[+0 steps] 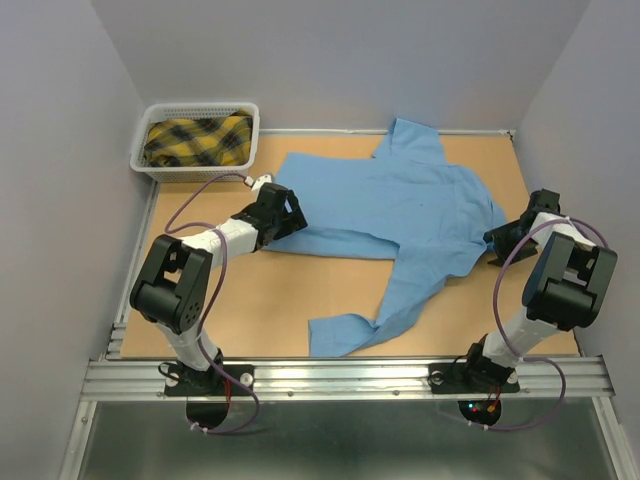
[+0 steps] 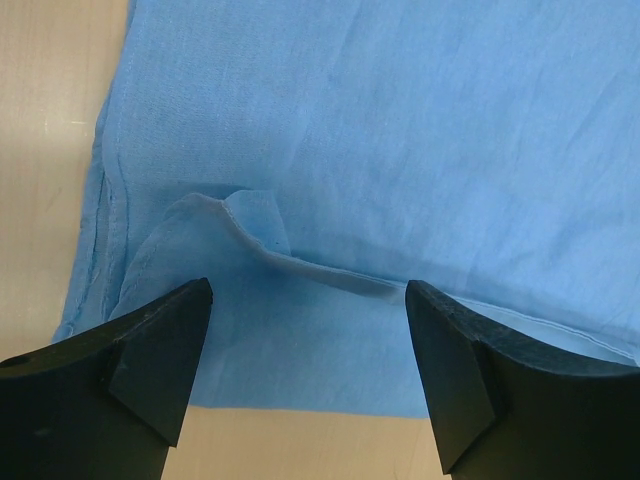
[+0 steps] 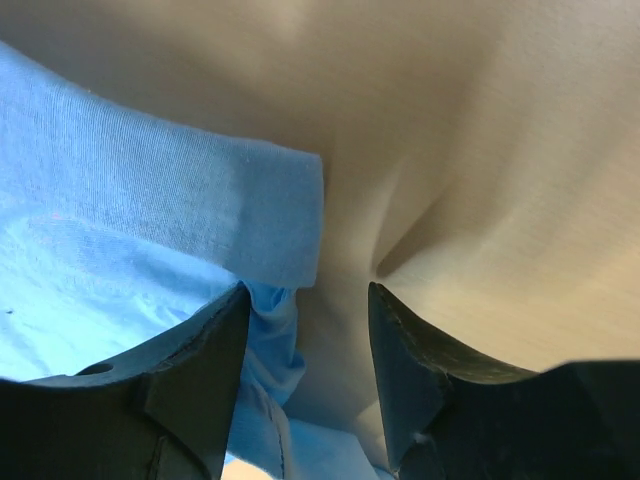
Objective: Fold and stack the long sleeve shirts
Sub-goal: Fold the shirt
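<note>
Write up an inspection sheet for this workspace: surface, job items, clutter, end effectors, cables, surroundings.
Surface: tan tabletop, no spills seen.
Job's things: light blue shirt spread out unfolded, one sleeve trailing toward the near edge.
Clutter: white basket at the far left corner, holding a yellow-and-black plaid cloth.
End effectors: left end effector wide open over the shirt's left hem; right end effector open at the shirt's right edge, gripping nothing.
Cables: one cable loops along the left arm, another along the right.
Surroundings: plain pale walls on three sides; metal rail at the near edge.
</note>
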Available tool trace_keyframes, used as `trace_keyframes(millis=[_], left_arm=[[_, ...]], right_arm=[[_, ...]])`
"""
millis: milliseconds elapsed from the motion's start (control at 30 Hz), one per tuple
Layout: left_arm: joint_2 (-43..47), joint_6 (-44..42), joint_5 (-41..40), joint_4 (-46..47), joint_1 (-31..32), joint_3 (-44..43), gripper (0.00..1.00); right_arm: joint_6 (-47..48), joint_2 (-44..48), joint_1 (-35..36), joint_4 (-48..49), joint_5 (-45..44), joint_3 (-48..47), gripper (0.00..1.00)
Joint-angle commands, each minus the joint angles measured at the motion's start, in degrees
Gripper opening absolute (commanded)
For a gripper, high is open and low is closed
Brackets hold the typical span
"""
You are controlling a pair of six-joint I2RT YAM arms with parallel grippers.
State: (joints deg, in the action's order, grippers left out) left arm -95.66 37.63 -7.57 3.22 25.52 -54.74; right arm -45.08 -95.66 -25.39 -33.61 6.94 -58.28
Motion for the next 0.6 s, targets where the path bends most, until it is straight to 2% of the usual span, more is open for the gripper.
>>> trace_keyframes(millis=[0,267,567], left_arm=[[-1.1,0.8,-1.1,1.7,-0.6,0.9,0.90],[-1.8,1.4,-1.2,2.1,-0.8,2.2,0.90],[-2.2,1.8,-0.7,2.8,-1.1,3.0,0.90]], right_arm=[[-1.1,-0.2,0.1,2.4,0.0,0.6,0.56],[-3.0,2.2,0.1,2.5,-1.2,-2.4,0.66],[-5.1,-0.5,0.1,3.9,-0.2,-1.2,0.67]])
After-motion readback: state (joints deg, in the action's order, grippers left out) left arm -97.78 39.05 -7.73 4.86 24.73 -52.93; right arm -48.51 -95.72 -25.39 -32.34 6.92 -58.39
